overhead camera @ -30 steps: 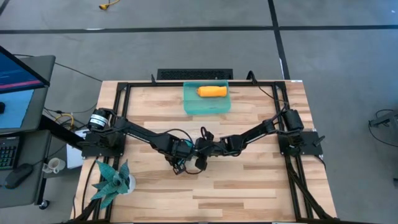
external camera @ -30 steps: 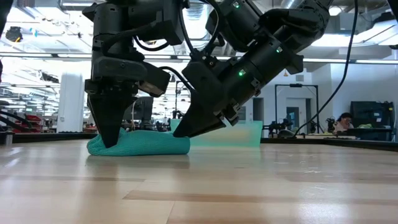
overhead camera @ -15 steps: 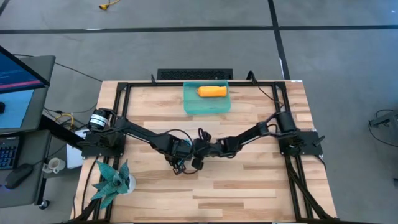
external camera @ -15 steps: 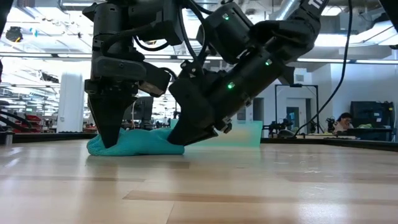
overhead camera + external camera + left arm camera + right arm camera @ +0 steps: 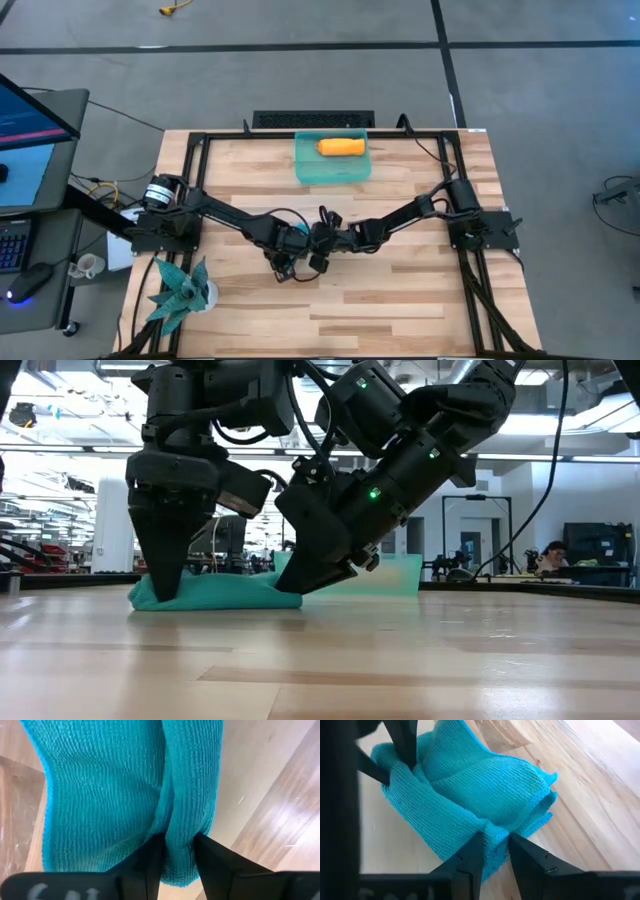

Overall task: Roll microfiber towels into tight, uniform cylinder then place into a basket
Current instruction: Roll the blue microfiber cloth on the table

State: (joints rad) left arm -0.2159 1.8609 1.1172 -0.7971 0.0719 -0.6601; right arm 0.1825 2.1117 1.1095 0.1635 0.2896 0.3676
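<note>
Teal towel (image 5: 205, 593) lies folded mid-table, long axis left-right, well short of the basket (image 5: 333, 170) at the far edge, which already holds the orange roll (image 5: 341, 147). Left gripper (image 5: 174, 851) pinches a fold at its left end, jaws partly open; right gripper (image 5: 492, 845) pinches the right end. Both equally near.

Two dark jointed arms; looped black cables and green indicator lights above the right tapering black claw (image 5: 165, 575).
</note>
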